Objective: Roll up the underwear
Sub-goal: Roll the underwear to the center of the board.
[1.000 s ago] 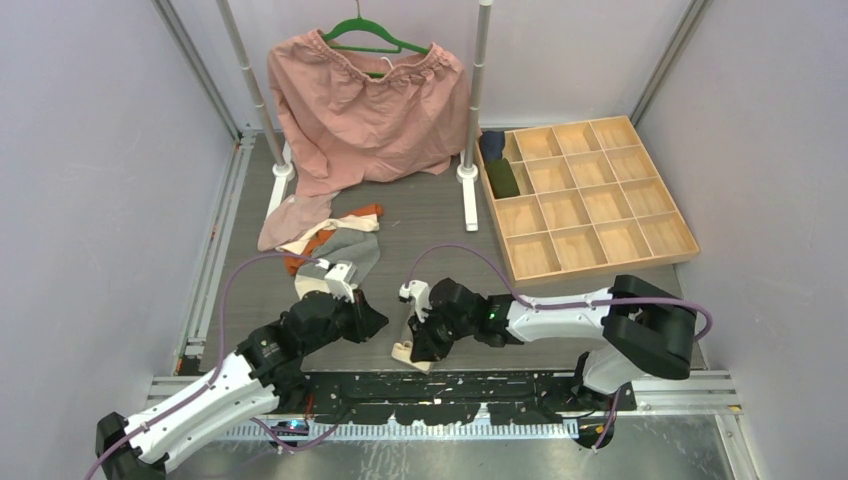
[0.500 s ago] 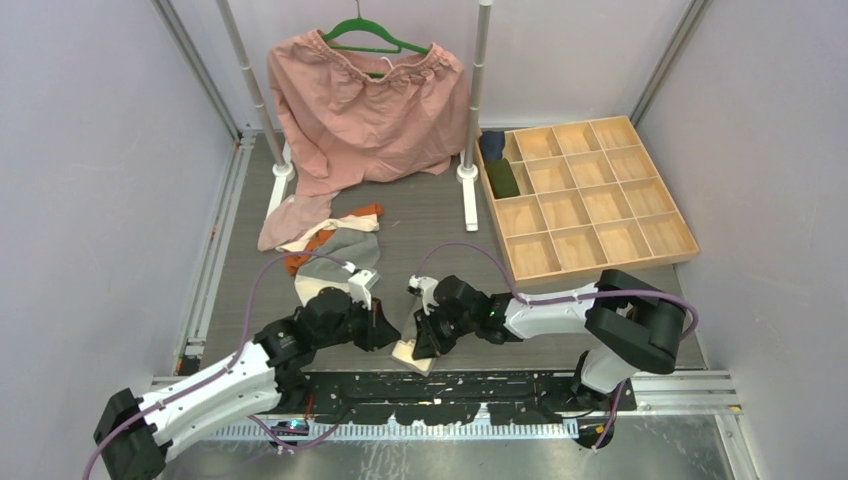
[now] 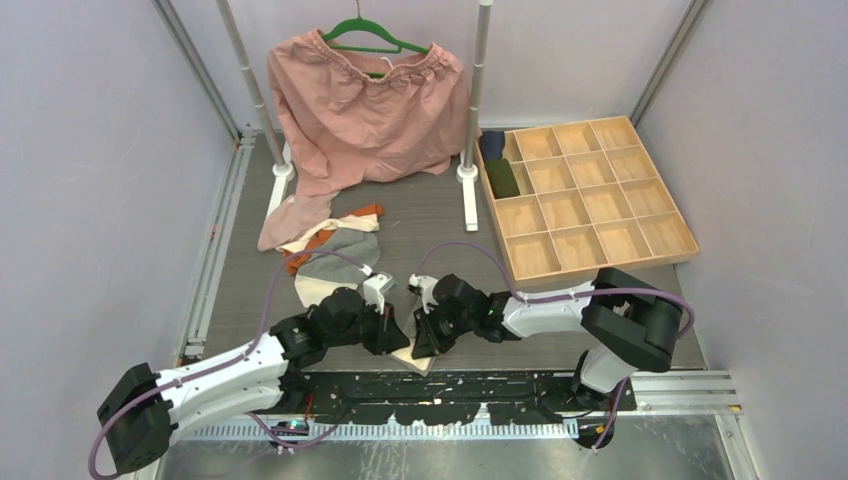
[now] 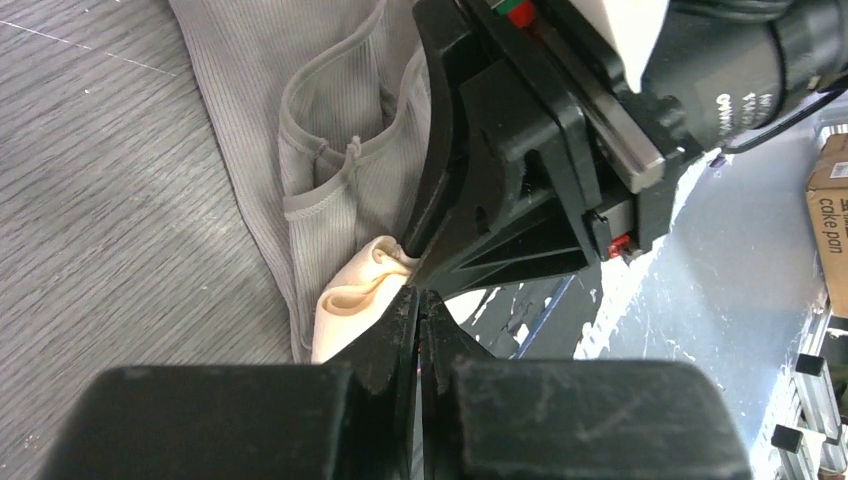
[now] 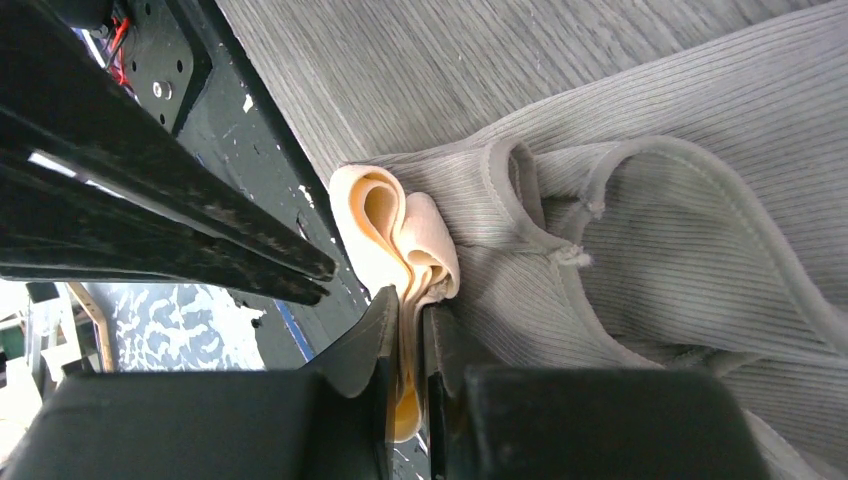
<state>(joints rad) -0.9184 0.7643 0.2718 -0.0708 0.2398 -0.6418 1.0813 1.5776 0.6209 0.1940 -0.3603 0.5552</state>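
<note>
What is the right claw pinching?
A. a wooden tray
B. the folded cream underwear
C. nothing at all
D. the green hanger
B: in the right wrist view the right claw is shut on the folded cream underwear, at the edge of the grey ribbed underwear.
</note>
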